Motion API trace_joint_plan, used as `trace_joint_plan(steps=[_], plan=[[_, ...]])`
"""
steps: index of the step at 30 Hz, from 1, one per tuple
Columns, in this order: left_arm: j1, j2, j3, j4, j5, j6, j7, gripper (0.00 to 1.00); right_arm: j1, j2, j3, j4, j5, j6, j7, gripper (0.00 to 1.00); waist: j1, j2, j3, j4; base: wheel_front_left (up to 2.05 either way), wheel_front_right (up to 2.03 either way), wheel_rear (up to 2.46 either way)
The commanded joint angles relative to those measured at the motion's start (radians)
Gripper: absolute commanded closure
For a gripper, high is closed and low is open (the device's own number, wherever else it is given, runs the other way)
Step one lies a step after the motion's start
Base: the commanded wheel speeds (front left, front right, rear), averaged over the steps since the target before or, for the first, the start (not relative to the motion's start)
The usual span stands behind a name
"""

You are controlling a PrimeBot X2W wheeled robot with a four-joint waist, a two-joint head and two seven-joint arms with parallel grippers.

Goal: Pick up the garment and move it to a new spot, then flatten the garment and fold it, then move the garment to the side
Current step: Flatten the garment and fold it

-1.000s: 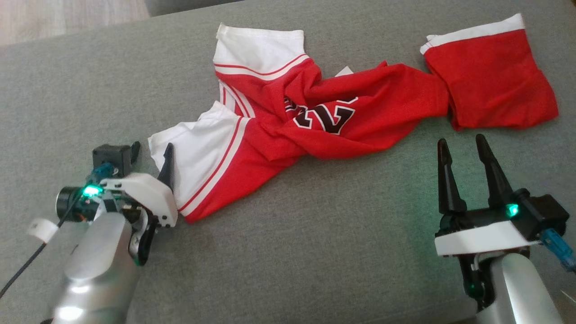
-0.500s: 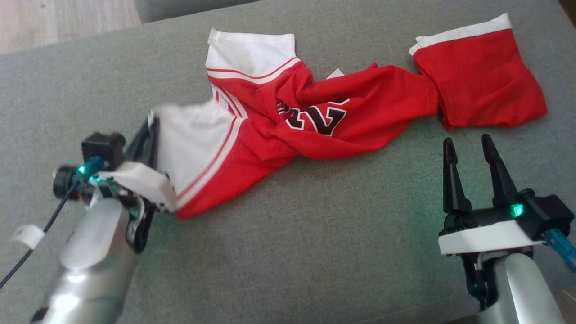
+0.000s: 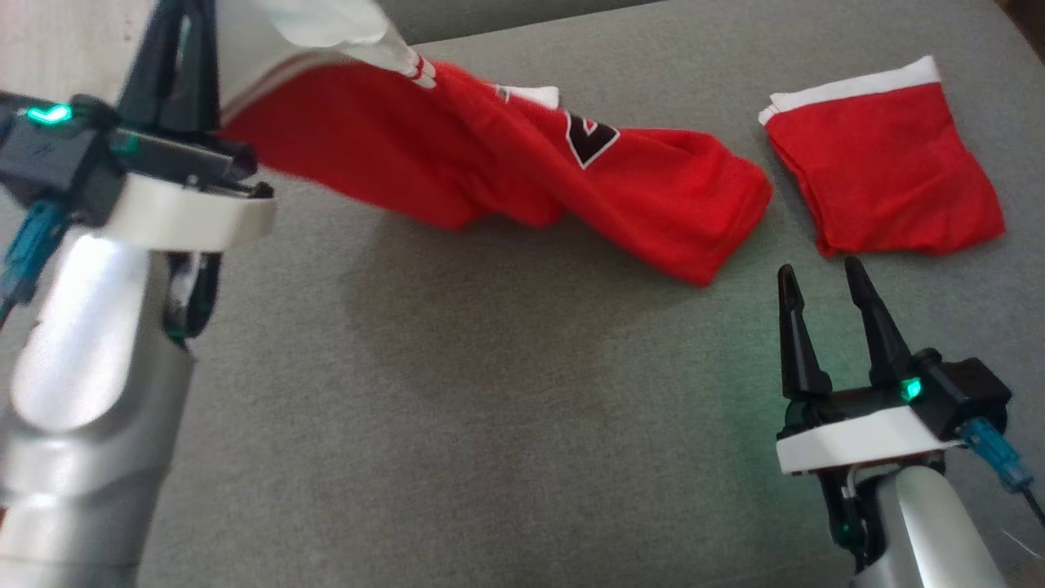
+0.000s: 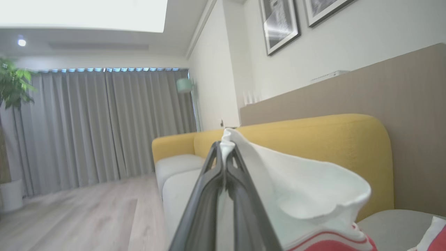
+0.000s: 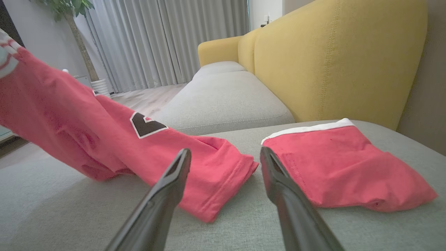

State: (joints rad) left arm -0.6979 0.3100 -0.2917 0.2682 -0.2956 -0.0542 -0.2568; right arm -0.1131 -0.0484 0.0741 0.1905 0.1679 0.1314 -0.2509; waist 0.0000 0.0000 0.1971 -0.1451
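The garment point(image 3: 490, 155) is a red jersey with white trim and a black number. Its white end hangs in the air at the upper left, and its red end trails on the grey cushion point(image 3: 490, 408). My left gripper point(image 3: 184, 33) is raised high and shut on the garment's white edge. In the left wrist view, the fingers of the left gripper point(image 4: 223, 148) pinch white cloth of the garment point(image 4: 296, 188). At the lower right my right gripper point(image 3: 820, 273) stands open and empty, just short of the garment's trailing end point(image 5: 209, 167). The right gripper point(image 5: 224, 151) touches nothing.
A separate folded red piece with a white band point(image 3: 886, 163) lies on the cushion at the far right, also seen as the folded red piece point(image 5: 334, 164). A yellow sofa back point(image 5: 331, 59) rises behind it. Wooden floor point(image 4: 87, 216) and curtains lie beyond the cushion's far edge.
My left gripper shut on the garment's white corner and rose up and back, lifting that end off the cushion and stretching the bunched jersey out. The right gripper stayed open and hardly moved.
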Motion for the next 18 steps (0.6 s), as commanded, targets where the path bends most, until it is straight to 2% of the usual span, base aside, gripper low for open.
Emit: trace_joint_plan(steps=[1, 5, 9, 13, 15, 18], plan=[[-0.017, 0.052, 0.048, -0.051, 0.014, -0.001, -0.005, 1.0, -0.017, -0.002, 0.025, -0.027, 0.007, -0.001, -0.011, 0.0, 0.0, 0.0, -0.003, 0.006, 0.0, 0.0, 0.0], [0.032, 0.113, 0.033, -0.197, 0.093, -0.039, -0.005, 1.0, -0.015, -0.002, 0.033, -0.016, 0.003, -0.001, -0.011, 0.0, 0.0, 0.0, -0.01, 0.025, 0.0, 0.0, 0.0], [0.119, 0.215, -0.064, -0.312, 0.164, -0.07, -0.005, 1.0, -0.015, -0.002, 0.03, -0.011, 0.001, -0.001, -0.011, 0.0, 0.0, 0.0, -0.015, 0.043, 0.0, 0.0, 0.0], [0.207, 0.365, -0.258, -0.384, 0.188, -0.076, -0.005, 1.0, -0.011, -0.002, 0.025, -0.003, -0.003, -0.001, -0.011, 0.0, 0.0, 0.0, -0.02, 0.068, 0.0, 0.0, 0.0], [0.238, 0.456, -0.392, -0.385, 0.197, -0.076, -0.005, 1.0, -0.009, -0.002, 0.023, 0.003, -0.007, -0.001, -0.011, 0.0, 0.0, 0.0, -0.024, 0.078, 0.0, 0.0, 0.0], [0.257, 0.532, -0.546, -0.357, 0.165, -0.076, -0.005, 1.0, -0.011, -0.002, 0.016, 0.009, -0.011, -0.001, -0.01, 0.0, 0.0, 0.0, -0.032, 0.093, 0.0, 0.0, 0.0]])
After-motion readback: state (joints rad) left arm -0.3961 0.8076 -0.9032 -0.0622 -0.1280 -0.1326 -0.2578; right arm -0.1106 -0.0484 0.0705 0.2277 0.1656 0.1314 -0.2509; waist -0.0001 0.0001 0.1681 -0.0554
